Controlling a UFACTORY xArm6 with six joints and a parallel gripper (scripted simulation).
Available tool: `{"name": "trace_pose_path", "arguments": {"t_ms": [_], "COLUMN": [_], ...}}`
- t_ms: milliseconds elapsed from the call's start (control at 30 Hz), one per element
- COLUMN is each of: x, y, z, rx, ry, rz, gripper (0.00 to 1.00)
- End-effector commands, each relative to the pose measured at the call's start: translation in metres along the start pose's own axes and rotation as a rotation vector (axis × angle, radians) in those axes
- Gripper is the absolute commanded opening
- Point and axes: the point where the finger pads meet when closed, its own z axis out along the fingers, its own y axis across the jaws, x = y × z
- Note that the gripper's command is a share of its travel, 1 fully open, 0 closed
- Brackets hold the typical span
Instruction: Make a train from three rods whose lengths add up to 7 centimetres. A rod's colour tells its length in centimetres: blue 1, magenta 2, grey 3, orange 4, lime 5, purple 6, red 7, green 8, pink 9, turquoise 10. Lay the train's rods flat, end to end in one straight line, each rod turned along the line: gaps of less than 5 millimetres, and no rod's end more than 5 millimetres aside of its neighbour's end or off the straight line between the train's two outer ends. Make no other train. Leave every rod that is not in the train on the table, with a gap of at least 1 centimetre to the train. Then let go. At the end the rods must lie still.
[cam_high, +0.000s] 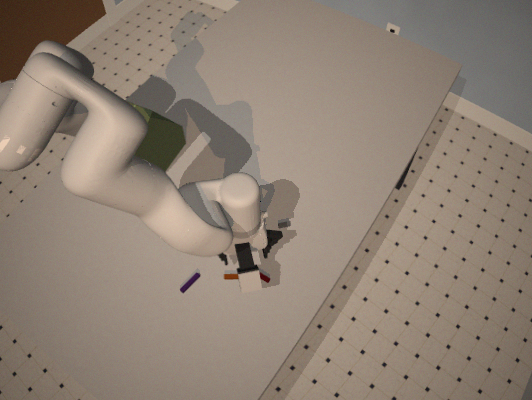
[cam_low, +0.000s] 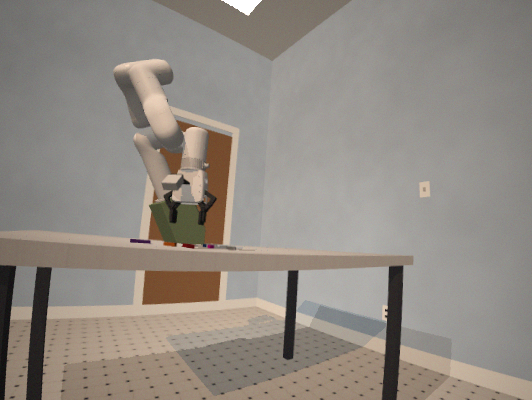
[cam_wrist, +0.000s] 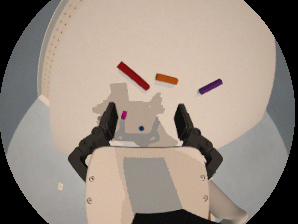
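My gripper (cam_wrist: 146, 110) is open and empty, hanging above the table; it also shows in the exterior view (cam_low: 187, 215). In the wrist view a small magenta rod (cam_wrist: 124, 115) and a tiny blue rod (cam_wrist: 141, 128) lie on the table between the fingers, well below them. Beyond them lie a red rod (cam_wrist: 133, 75), an orange rod (cam_wrist: 166, 79) and a purple rod (cam_wrist: 210, 86), all apart from each other. In the overhead view the purple rod (cam_high: 190, 281), the orange rod (cam_high: 230, 275) and the red rod (cam_high: 264, 277) lie by the wrist, and a grey rod (cam_high: 283, 223) lies on its far side.
The arm's green base block (cam_high: 160, 140) stands at the table's left side. The table's right edge (cam_high: 380, 215) runs near the rods.
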Motion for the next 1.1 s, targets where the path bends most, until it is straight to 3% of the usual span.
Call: {"name": "trace_pose_path", "arguments": {"t_ms": [0,633,1067], "x": [0.0010,0.0012,0.0024], "y": [-0.0009,0.0002,0.0087], "z": [-0.0010,-0.0010,-0.0013], "rx": [0.002,0.002,0.003], "ry": [0.002,0.002,0.001], "rz": [0.001,0.047,0.402], "gripper": [1.00,1.00,1.00]}}
